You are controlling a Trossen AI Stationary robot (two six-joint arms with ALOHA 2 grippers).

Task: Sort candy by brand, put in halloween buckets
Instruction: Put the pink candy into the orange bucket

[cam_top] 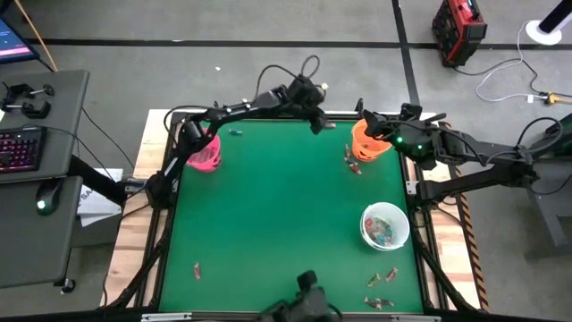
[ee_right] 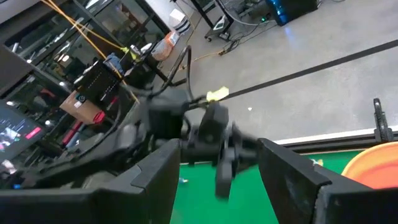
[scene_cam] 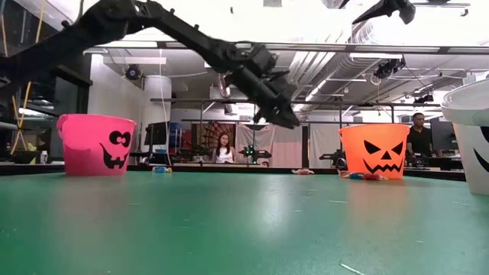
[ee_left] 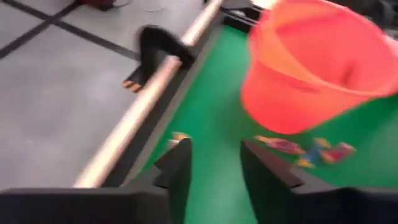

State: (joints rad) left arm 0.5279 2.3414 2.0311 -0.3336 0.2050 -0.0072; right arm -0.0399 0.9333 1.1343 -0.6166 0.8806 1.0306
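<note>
The orange bucket (cam_top: 369,143) stands upright near the table's far right corner, with a few candies (cam_top: 353,163) on the cloth beside it. The pink bucket (cam_top: 205,153) is at the far left. The white bucket (cam_top: 385,226) stands on the right side and holds several candies. My left gripper (cam_top: 319,124) hovers open above the far edge, left of the orange bucket (ee_left: 317,62), with nothing between its fingers (ee_left: 214,149). My right gripper (cam_top: 372,121) is open (ee_right: 219,146) above the orange bucket's far rim and faces the left gripper.
Loose candies lie near the table's near right corner (cam_top: 382,291), one at the near left (cam_top: 197,269), and a blue one at the far edge (cam_top: 235,131). A wooden rail (ee_left: 134,124) borders the far edge. People (scene_cam: 225,149) are in the room beyond the table.
</note>
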